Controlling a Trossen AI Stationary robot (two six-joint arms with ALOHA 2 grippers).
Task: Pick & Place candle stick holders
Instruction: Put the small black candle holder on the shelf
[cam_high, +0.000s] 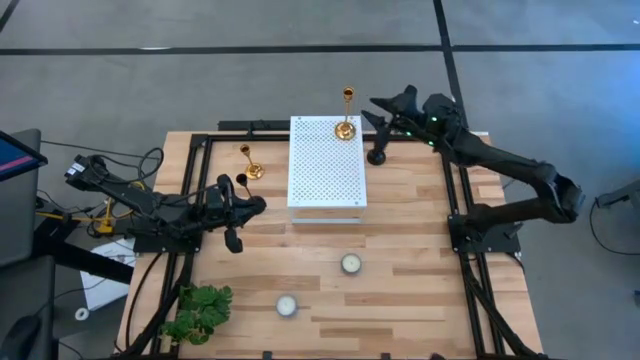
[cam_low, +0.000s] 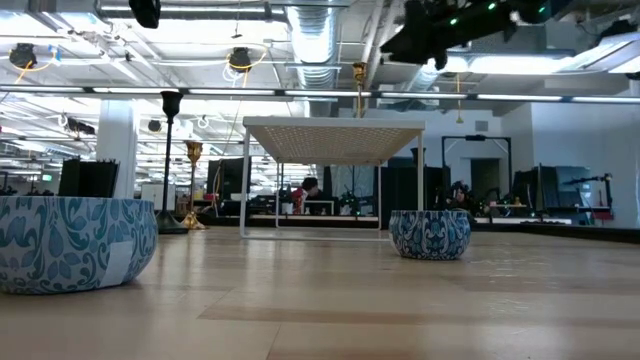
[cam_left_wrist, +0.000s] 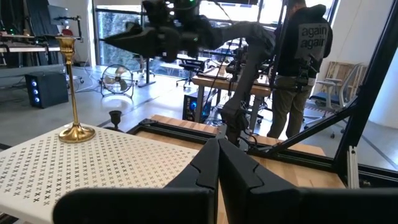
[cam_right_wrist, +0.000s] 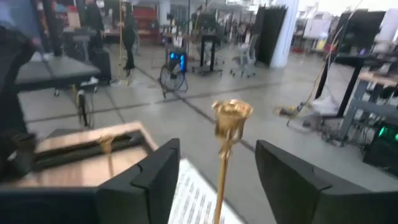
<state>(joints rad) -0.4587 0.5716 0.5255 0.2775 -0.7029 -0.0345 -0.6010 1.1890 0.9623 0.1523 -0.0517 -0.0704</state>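
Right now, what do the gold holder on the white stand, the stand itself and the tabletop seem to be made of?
The gold candle stick holder looks like polished metal, perhaps brass: it shines and catches highlights. The white stand appears to be painted perforated sheet metal, matte, with a regular hole pattern. The tabletop looks like wood, with visible joined planks and grain.

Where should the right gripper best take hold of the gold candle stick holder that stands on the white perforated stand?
Probably on the slim stem. The gold candle stick holder stands upright on the white perforated stand, so a level approach from the side suits, fingers either side. The right gripper is open, the stem beyond its fingertips.
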